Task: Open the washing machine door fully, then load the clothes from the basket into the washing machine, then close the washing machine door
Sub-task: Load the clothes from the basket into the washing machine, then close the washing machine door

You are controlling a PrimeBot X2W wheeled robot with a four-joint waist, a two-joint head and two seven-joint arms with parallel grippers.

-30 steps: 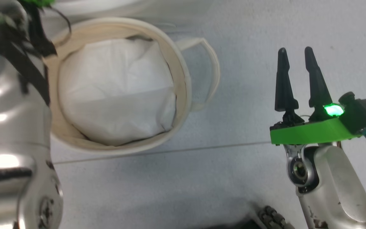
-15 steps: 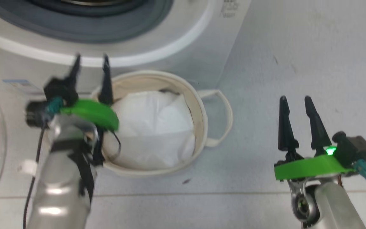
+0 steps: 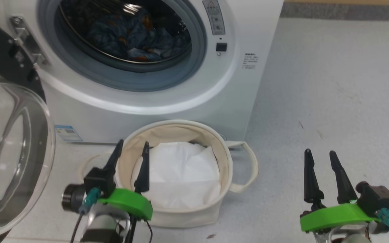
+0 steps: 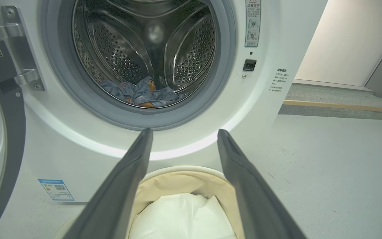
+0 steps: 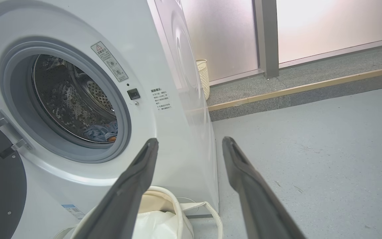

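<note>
The white washing machine (image 3: 167,98) stands with its door (image 3: 12,162) swung out to the left, the glass bowl facing me. Blue clothes (image 3: 137,37) with orange prints lie in the steel drum, and they also show in the wrist views (image 4: 141,94) (image 5: 101,132). The basket (image 3: 167,125) sits on the floor against the machine's front, with a white sheet (image 3: 181,175) inside. My left gripper (image 3: 133,143) hangs open over the basket's near left rim, holding nothing. My right gripper (image 3: 319,152) is open and empty over bare floor right of the basket.
Grey floor (image 3: 333,84) stretches to the right of the machine. A raised step with a yellow edge (image 5: 310,88) runs along the back, and a pale woven bin (image 5: 203,78) stands by the wall behind the machine. A blue label (image 3: 67,132) marks the machine's lower left.
The head camera has tilted up from the basket and floor to the open drum. Relative to the basket, my left gripper has drawn back from the far left side to the near left rim.
</note>
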